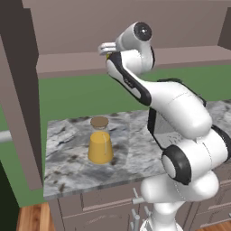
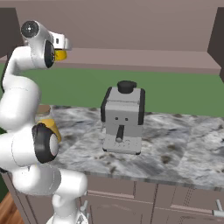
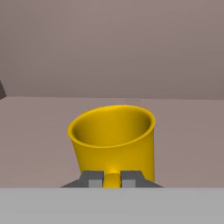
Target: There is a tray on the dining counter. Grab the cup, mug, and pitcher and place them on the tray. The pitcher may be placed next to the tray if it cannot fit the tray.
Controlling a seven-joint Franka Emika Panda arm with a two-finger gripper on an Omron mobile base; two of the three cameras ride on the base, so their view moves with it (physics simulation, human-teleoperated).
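Gripper: the gripper was clamped on the mug, its two dark fingertips pinching a yellow part at the base of the hand view, probably the handle.
Mug: yellow, empty, mouth facing the camera; carried high in the air, a sliver of it peeking out beside the wrist in the right base view.
Arm: raised well above the counter, hand up near the brown shelf along the wall.
Pitcher: the pitcher stood upright on the marble counter, cork lid on, orange liquid inside, well apart from the hand.
Coffee machine: a grey coffee machine stood on the same marble further to the right.
Tray, cup: neither appeared in these views, so their places could not be told.
Risk: the hold looked narrow, so a quick swing could twist or slip the mug; a low descent could clip the pitcher or the coffee machine.
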